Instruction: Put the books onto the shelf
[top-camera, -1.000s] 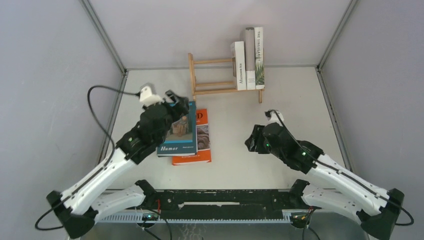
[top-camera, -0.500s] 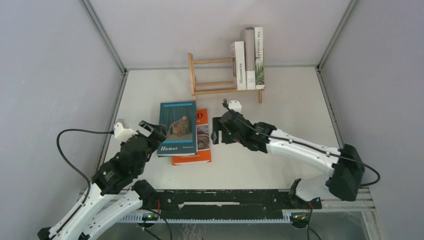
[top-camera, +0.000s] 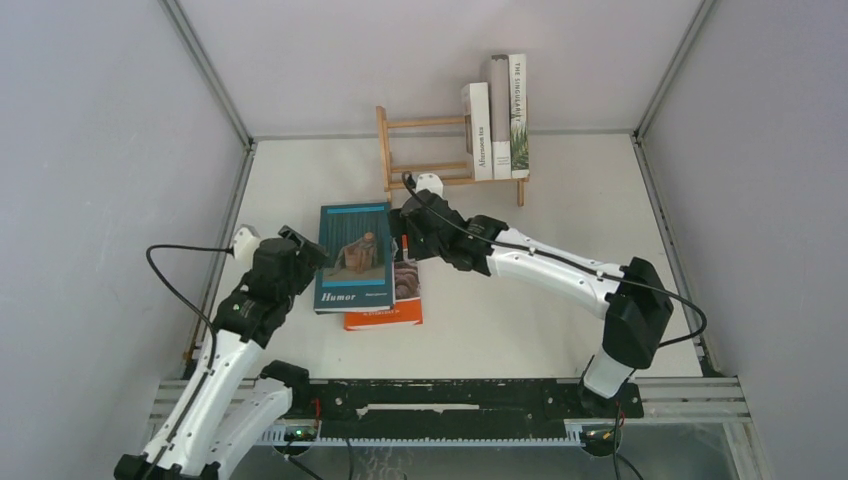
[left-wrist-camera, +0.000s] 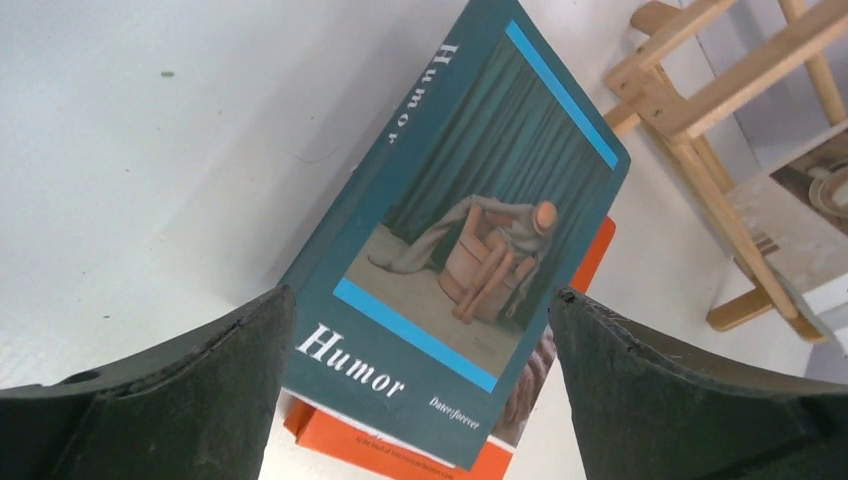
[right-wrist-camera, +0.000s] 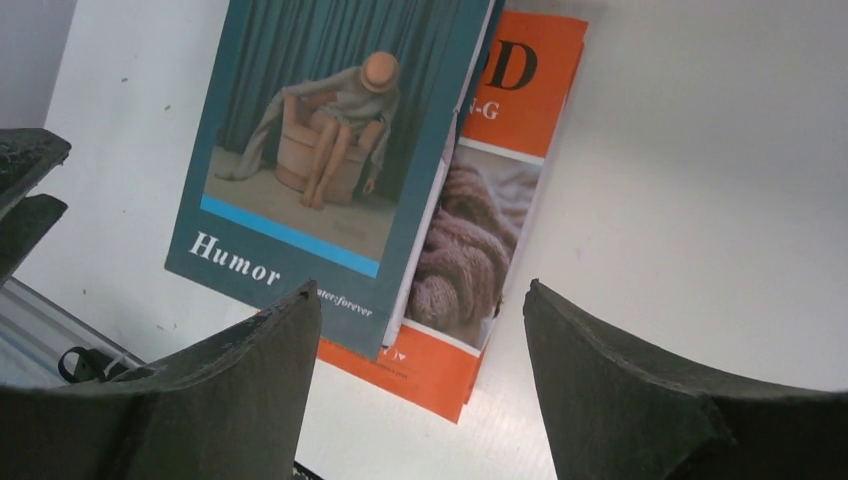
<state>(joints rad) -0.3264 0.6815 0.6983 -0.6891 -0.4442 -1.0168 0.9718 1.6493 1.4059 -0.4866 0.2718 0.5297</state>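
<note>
The teal "Humor" book (top-camera: 353, 255) lies flat on the orange book (top-camera: 396, 306), mid-table. My left gripper (top-camera: 306, 252) hovers open at the teal book's left edge, holding nothing; its wrist view shows the teal cover (left-wrist-camera: 460, 230) and orange book (left-wrist-camera: 400, 440) between the spread fingers (left-wrist-camera: 420, 295). My right gripper (top-camera: 404, 232) is open over the far right corner of the stack, looking down on the teal book (right-wrist-camera: 320, 130) and orange book (right-wrist-camera: 520, 90). The shelf (top-camera: 430, 168) holds a white book (top-camera: 480, 132), a grey one (top-camera: 499, 115) and "The Singularity" (top-camera: 518, 115) at its right end.
Grey walls enclose the table on three sides. The shelf's left half has open slots next to its left post (top-camera: 383, 150). The right arm stretches across the table from its base at the right (top-camera: 630, 320). My left gripper's finger (right-wrist-camera: 25, 165) shows in the right wrist view.
The right arm swung from the table's right side to the books' far right corner. The left arm pulled back from the teal book's far corner to its left edge. Both grippers opened wider.
</note>
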